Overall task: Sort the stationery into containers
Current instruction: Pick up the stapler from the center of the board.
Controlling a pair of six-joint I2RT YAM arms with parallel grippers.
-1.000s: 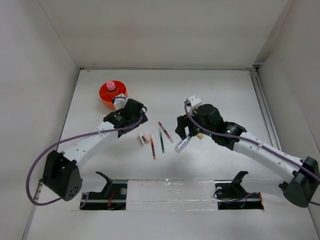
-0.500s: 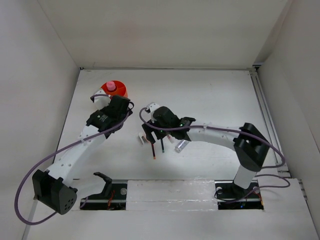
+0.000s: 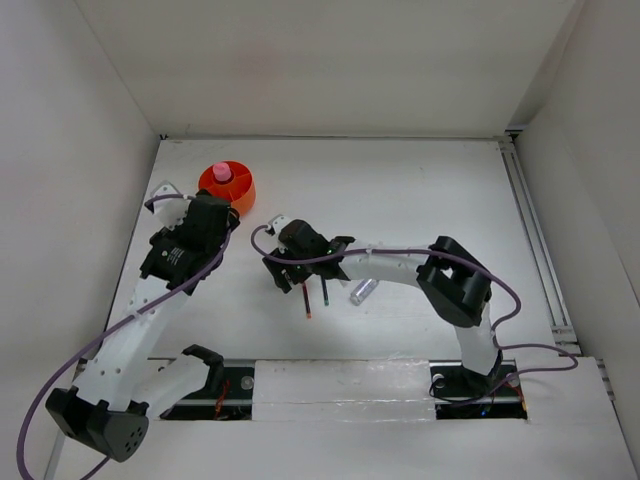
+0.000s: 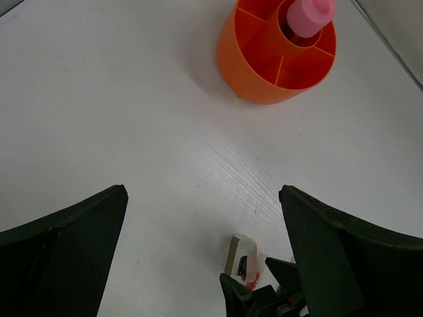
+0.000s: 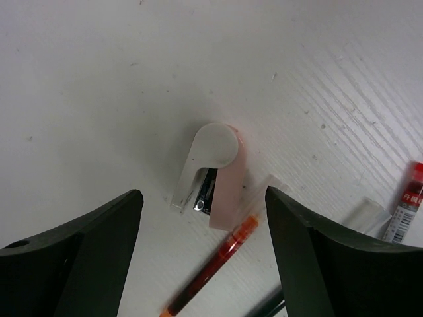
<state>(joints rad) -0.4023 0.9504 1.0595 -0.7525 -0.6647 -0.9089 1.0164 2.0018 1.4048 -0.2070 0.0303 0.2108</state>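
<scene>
From above, the right hand [image 3: 287, 272] hangs low over the loose stationery in the middle of the counter [image 3: 420, 190]. The red pen [image 3: 305, 300] and dark-green pen [image 3: 324, 291] stick out just beside it. The clear bottle [image 3: 363, 291] lies near, and the orange tub [image 3: 240, 202] stands well apart, with the pink-capped bottle [image 3: 221, 176] upright inside.

The left wrist view shows the left hand [image 4: 203, 195] spread wide over bare counter, holding nothing.

From the right wrist, the small white piece [image 5: 213, 165] lies flat between the widely parted fingers [image 5: 79, 257] — untouched. The red pen's tip is at its lower corner, touching or just beside. The grasp likely calls for a straight, centred descent and closing across the piece's narrow width, so the pen is not pinched too.
</scene>
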